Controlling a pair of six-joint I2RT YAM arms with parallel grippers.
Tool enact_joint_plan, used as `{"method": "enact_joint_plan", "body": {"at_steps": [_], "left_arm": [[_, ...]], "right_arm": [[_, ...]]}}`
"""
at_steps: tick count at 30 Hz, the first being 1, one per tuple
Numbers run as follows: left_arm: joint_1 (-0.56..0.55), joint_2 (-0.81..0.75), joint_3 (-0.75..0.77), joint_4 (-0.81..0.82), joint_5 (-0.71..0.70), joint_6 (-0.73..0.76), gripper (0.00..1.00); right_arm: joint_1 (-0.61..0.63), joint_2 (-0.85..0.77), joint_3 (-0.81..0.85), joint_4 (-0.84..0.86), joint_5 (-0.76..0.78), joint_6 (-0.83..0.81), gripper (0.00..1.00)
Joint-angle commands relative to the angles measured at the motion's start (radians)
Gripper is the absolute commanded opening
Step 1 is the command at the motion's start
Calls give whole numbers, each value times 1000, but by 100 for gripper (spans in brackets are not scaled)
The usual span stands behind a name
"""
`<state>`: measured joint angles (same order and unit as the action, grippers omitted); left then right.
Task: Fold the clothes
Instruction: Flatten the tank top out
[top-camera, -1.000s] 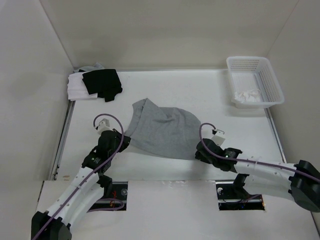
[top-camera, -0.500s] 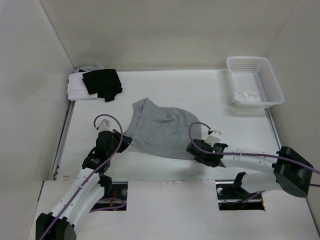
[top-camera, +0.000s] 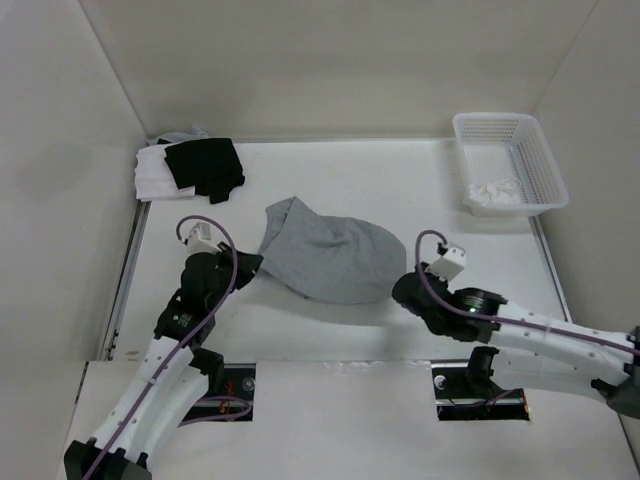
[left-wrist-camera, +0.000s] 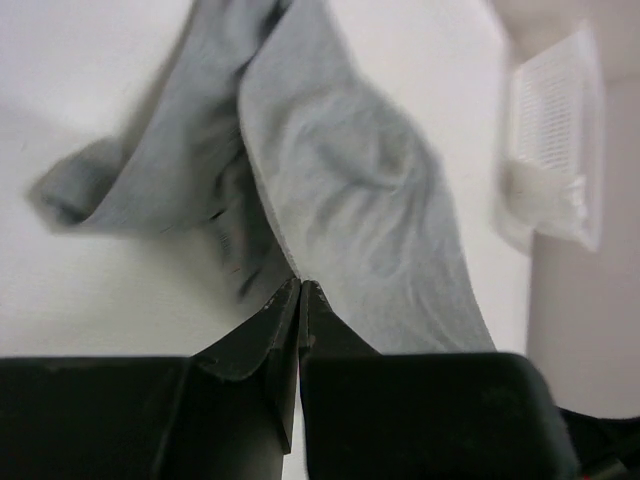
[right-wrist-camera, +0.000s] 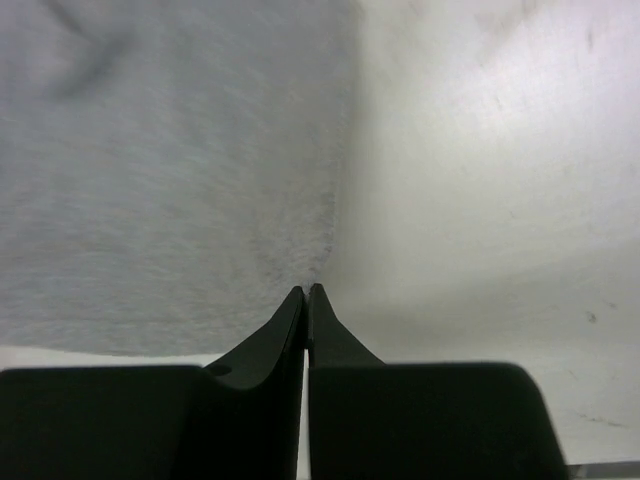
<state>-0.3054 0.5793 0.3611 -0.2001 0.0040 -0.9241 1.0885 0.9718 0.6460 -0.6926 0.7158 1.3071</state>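
Right pincer (right-wrist-camera: 306, 290) newly clamped on edge of grey tank top (top-camera: 325, 262), left pincer (left-wrist-camera: 300, 285) still gripping it, near side raised

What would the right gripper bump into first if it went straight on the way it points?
The grey tank top: its edge sits right at the tips of the right gripper, whose jaws are shut, seemingly pinching it.

black garment (top-camera: 205, 168) on white cloth (top-camera: 152, 180), far left; white basket (top-camera: 543, 165), far right
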Motion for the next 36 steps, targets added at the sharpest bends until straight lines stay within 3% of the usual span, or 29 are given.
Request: {"method": "enact_joint_plan", "body": {"at_steps": [1,7,10,12,13,15,17,21,24,27,31,36], "left_arm": [[-17,-71,208,80,-62,14,0],[-80,-107,562,123,-217,96,0],[-71,-107,723,140,-272,157,0],[-48,-92,807,168,-291,194,0],[-36,-79,837,178,-298,202,0],[-10,-38,872,201,-303,217,0],[10,26,860,229,-286,209,0],[-2,145,764,251,-277,186,0],[22,218,668,313,-291,160,0],[82,339,662,364,-282,133,0],[148,549,803,439,-228,110,0],[212,721,1045,439,-164,100,0]], "right_arm": [[64,-151,228,-106,270,-161,2],[343,-187,749,-88,610,-656,1],[484,-92,992,86,758,-1016,1],[575,-24,1102,279,763,-1301,1],[574,-3,1119,406,710,-1439,2],[456,1,1078,684,573,-1671,3],[362,4,1002,893,525,-1811,5],[171,36,864,928,404,-1756,6],[-23,90,824,739,236,-1520,5],[-318,171,863,567,-76,-1222,4],[-636,390,1070,503,-432,-1040,3],[-704,660,1524,378,-487,-1054,3]]}}
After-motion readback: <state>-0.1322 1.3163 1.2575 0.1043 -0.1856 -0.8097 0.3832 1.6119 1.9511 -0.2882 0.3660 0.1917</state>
